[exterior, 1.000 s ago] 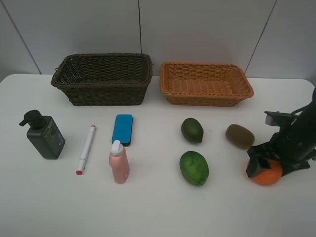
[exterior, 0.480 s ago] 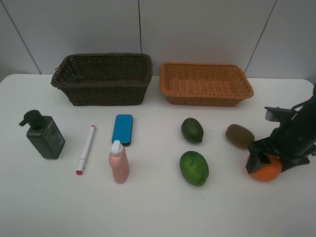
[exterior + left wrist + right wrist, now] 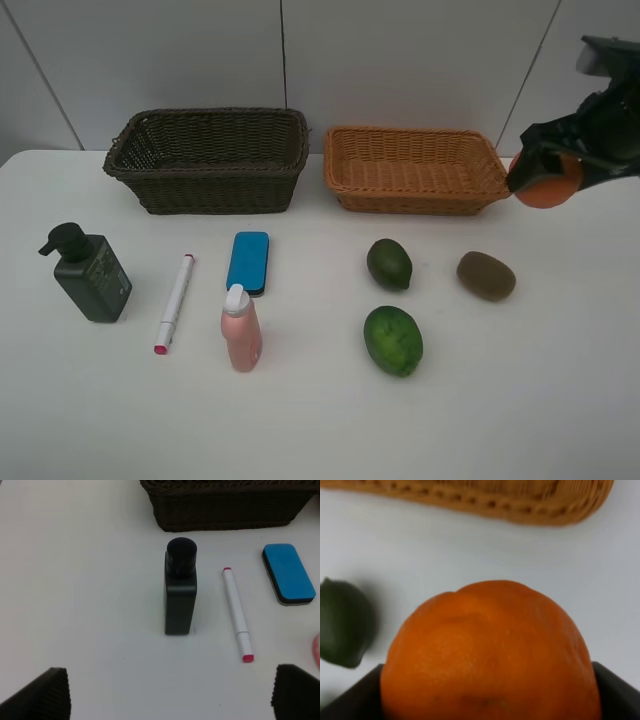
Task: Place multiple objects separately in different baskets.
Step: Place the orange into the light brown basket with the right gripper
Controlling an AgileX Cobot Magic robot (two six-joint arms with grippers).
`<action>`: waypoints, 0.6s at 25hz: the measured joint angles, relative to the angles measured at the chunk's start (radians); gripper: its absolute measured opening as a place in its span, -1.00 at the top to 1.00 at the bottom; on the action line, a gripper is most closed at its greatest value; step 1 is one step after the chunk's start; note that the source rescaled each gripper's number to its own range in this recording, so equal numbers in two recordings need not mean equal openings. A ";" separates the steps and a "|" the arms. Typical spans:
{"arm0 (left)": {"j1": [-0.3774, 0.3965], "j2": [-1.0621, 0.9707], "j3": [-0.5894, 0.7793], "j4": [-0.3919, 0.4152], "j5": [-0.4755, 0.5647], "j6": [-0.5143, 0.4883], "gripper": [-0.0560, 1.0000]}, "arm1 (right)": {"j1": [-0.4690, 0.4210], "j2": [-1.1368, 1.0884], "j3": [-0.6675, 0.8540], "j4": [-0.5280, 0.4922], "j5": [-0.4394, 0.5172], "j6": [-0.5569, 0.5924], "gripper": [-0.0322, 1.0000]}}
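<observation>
My right gripper (image 3: 545, 172) is shut on the orange (image 3: 546, 186) and holds it in the air just off the right end of the light orange-tan basket (image 3: 417, 170). The orange (image 3: 490, 652) fills the right wrist view. The dark brown basket (image 3: 208, 158) stands to the left of the tan one. On the table lie the dark green pump bottle (image 3: 88, 273), white marker (image 3: 175, 302), blue eraser (image 3: 248, 262), pink bottle (image 3: 241, 328), two green fruits (image 3: 389, 264) (image 3: 393, 340) and the kiwi (image 3: 486, 276). My left gripper (image 3: 170, 692) is open, short of the pump bottle (image 3: 180, 594).
A white wall with panel seams rises right behind the baskets. The white table (image 3: 320, 420) carries all the objects and reaches the frame's lower edge. In the left wrist view the marker (image 3: 237, 614) and eraser (image 3: 289, 573) lie beside the pump bottle.
My right gripper has lifted the orange off the table at the front right and carried it up and back, to beside the tan basket's right end. The left arm has not moved.
</observation>
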 joint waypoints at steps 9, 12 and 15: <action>0.000 0.000 0.000 0.000 0.000 0.000 -1.00 | 0.000 0.163 -0.191 -0.018 -0.074 0.000 -0.53; 0.000 0.000 0.000 0.000 0.000 0.000 -1.00 | 0.000 0.241 -0.242 -0.013 -0.112 0.000 -0.53; 0.000 0.000 0.000 0.000 0.000 0.000 -1.00 | 0.000 0.316 -0.285 0.009 -0.148 0.000 -0.53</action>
